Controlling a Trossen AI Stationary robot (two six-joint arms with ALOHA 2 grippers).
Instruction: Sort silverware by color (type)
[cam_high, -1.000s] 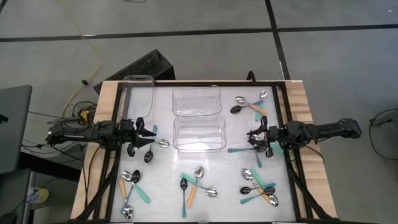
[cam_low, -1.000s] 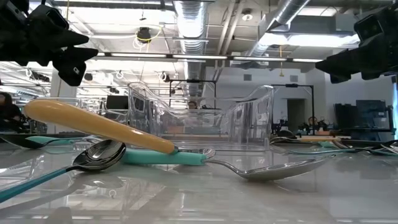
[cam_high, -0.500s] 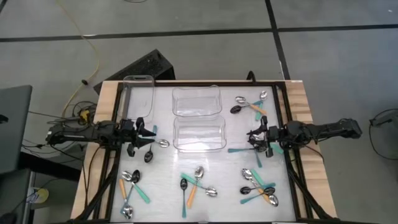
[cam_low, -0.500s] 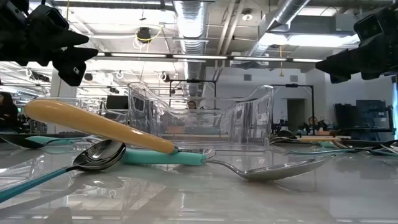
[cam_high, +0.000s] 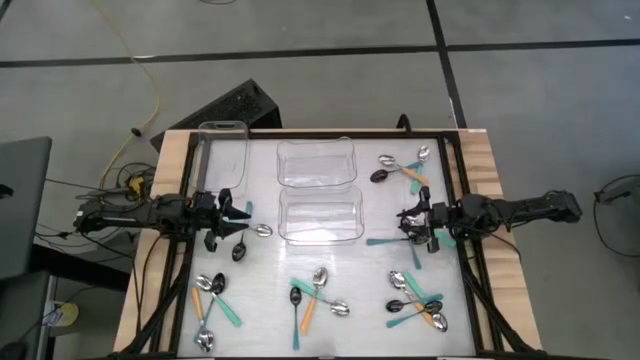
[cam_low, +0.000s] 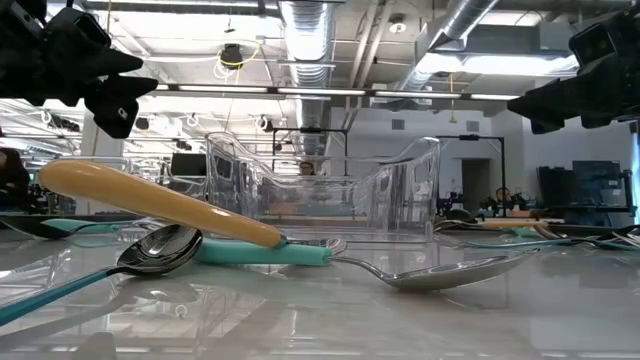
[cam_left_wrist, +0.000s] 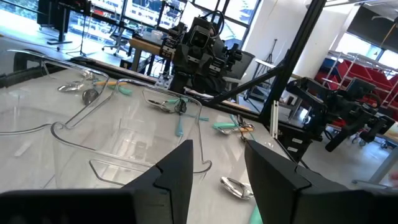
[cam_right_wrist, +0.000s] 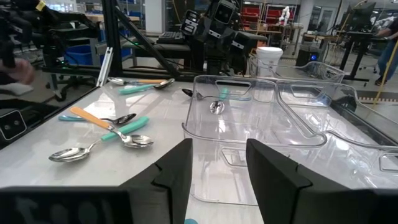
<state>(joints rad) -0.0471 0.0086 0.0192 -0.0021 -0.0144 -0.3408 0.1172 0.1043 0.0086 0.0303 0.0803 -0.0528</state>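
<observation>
You see no change from the earlier frame: left claw and right claw stay spread, empty, flanking the tubs, spoons scattered on the counter.

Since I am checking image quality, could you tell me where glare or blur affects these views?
Low view: the tabletop mirrors the ceiling lights, and the nearest orange-handled spoon looks soft. High view: pale glare on the table. Right wrist view: the clear tubs catch highlights.
</observation>
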